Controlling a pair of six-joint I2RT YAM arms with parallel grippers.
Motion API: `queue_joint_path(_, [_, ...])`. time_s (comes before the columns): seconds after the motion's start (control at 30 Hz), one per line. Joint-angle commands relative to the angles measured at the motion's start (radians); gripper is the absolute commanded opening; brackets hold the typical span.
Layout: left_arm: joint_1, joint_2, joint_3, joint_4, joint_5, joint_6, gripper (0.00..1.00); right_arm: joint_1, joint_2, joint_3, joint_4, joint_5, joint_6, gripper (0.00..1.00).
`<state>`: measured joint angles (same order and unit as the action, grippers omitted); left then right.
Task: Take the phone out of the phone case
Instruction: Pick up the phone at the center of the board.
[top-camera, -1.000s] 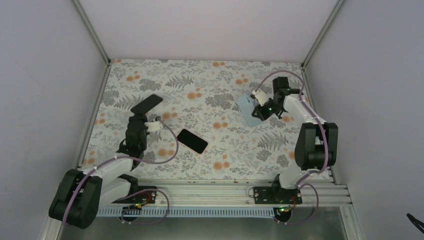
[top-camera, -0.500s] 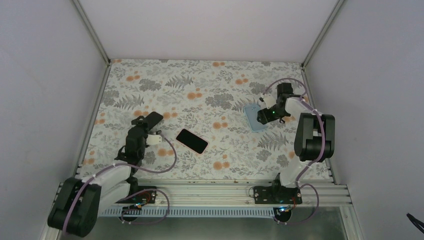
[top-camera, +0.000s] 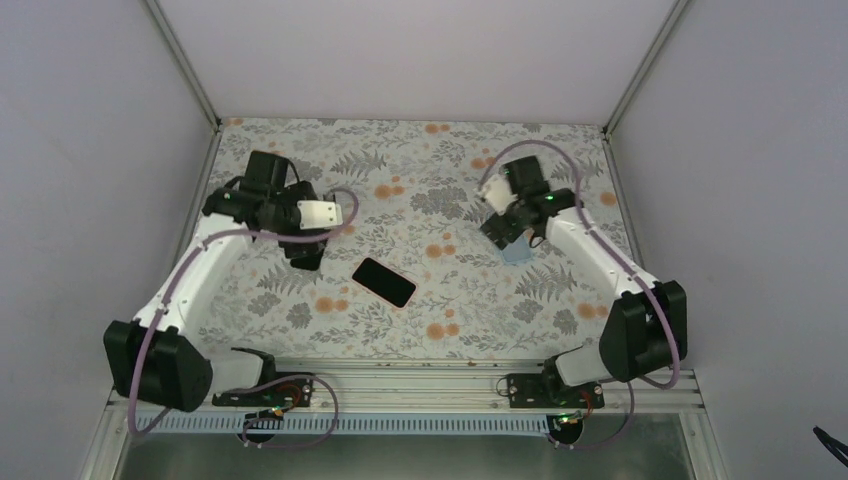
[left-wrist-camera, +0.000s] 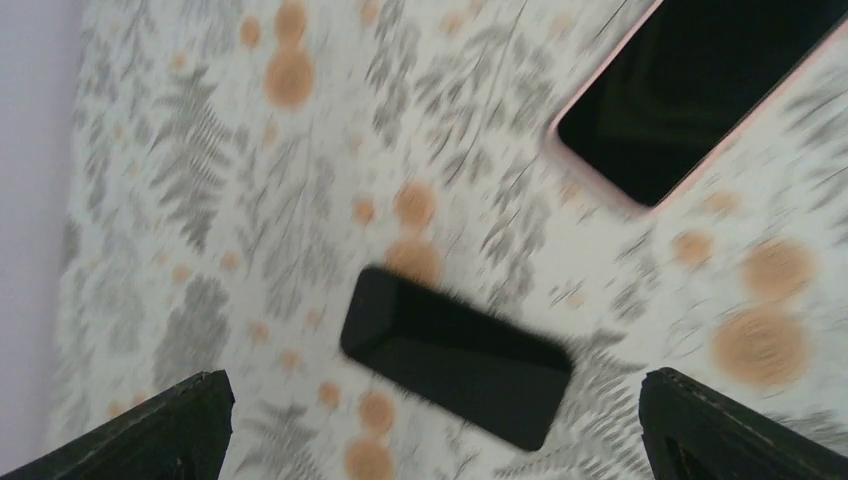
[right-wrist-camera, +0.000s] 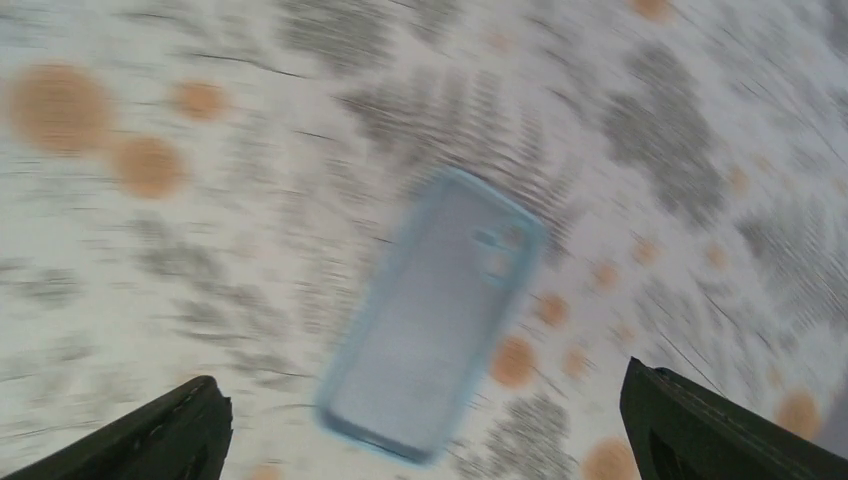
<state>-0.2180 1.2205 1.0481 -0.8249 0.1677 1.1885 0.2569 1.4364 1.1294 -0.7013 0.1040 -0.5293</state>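
Observation:
A bare black phone (left-wrist-camera: 455, 355) lies flat on the floral table, straight under my left gripper (left-wrist-camera: 432, 385). The left gripper is open and hangs above the phone without touching it. In the top view the left gripper (top-camera: 300, 238) covers most of that phone. A light blue phone case (right-wrist-camera: 430, 320) lies empty on the table below my right gripper (right-wrist-camera: 422, 378), which is open and apart from it. The top view shows the case (top-camera: 518, 252) just peeking out under the right gripper (top-camera: 503, 228).
Another phone with a dark screen in a pink case (top-camera: 384, 281) lies mid-table between the arms; it also shows as the pink-cased phone (left-wrist-camera: 700, 90) in the left wrist view. Grey walls stand close on the left, back and right.
Both grippers have opened and let go: the black phone and the blue case now lie on the table. Both arms have lifted, the left swinging toward the middle.

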Motion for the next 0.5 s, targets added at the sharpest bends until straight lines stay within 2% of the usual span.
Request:
queue_joint_path(0.0, [0.013, 0.121, 0.198, -0.451, 0.387, -0.055, 1.00, 0.169, 0.027, 0.040, -0.138, -0.066, 0.060, 1.00])
queue_joint_path(0.07, [0.025, 0.153, 0.224, -0.424, 0.410, -0.085, 1.00, 0.225, 0.047, 0.072, -0.154, -0.208, 0.083, 1.00])
queue_joint_path(0.13, [0.064, 0.161, 0.224, -0.317, 0.440, -0.164, 1.00, 0.300, 0.066, 0.073, -0.126, -0.282, 0.106, 1.00])
queue_joint_path(0.2, [0.138, 0.199, 0.244, -0.280, 0.581, -0.204, 1.00, 0.389, 0.101, 0.070, -0.083, -0.289, 0.137, 1.00])
queue_joint_path(0.3, [0.228, 0.306, 0.307, -0.273, 0.765, -0.282, 1.00, 0.459, 0.172, 0.063, 0.010, -0.271, 0.173, 1.00])
queue_joint_path(0.37, [0.267, 0.376, 0.347, -0.288, 0.820, -0.305, 1.00, 0.489, 0.215, 0.061, 0.076, -0.262, 0.201, 1.00])
queue_joint_path(0.47, [0.331, 0.425, 0.364, -0.225, 0.844, -0.384, 1.00, 0.527, 0.281, 0.056, 0.159, -0.308, 0.223, 1.00])
